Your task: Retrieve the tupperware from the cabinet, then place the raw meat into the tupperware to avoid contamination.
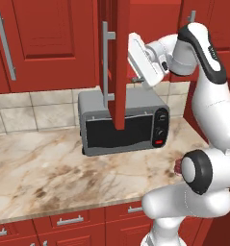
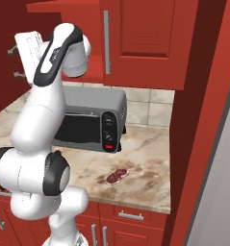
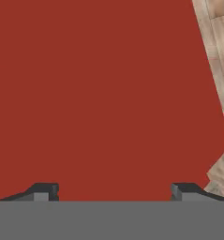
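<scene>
Evidently the first step is in hand: getting the cabinet (image 1: 120,57) open so the tupperware can be fetched. In the left base view its door stands edge-on at the upper middle of the frame, swung out over the grey toaster oven (image 1: 123,122), its silver bar handle (image 1: 106,62) facing left. The arm reaches up behind that door edge, at the upper right. In the hand view the gripper (image 3: 114,191) has its jaws spread wide with nothing between them, a flat red cabinet surface close ahead. The tupperware cannot be made out in any view; presumably it sits inside, out of sight. The raw meat (image 2: 117,176) lies on the marbled table (image 2: 150,163) at the lower middle of the right base view, right of and below the toaster oven. The next move, I judge, calls for bringing the hand round the open door to look onto the shelf, then lining the open jaws over the container's rim.
</scene>
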Controlling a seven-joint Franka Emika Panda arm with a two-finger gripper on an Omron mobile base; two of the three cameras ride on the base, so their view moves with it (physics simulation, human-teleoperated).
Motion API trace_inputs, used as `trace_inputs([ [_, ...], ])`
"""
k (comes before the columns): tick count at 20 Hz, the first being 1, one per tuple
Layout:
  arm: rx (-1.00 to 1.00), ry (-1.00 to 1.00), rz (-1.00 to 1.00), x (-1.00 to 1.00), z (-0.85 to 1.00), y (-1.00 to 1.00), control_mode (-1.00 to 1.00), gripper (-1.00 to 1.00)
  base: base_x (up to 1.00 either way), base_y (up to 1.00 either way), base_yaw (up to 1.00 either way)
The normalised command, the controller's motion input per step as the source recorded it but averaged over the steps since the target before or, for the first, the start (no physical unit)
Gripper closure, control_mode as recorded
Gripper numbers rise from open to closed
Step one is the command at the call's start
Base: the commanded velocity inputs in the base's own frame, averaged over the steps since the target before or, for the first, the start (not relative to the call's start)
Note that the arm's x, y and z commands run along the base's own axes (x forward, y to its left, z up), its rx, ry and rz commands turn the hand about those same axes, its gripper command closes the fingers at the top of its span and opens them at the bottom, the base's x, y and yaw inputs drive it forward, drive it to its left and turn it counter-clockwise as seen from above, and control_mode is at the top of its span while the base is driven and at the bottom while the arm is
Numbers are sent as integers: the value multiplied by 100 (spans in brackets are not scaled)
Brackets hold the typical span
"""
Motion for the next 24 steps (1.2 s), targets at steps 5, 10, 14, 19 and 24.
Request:
trace_inputs([
  [5,-11,-20,-11,-33,-16,-49,-100,-100,0,0,0],
  [10,-14,-23,-8,-16,-19,-59,-100,-100,0,0,0],
  [14,-20,-11,-7,-16,-36,-37,-100,-100,0,0,0],
  [19,-27,0,3,-3,-31,-30,-100,-100,0,0,0],
  [24,-31,-11,13,0,-6,-42,-100,-100,0,0,0],
])
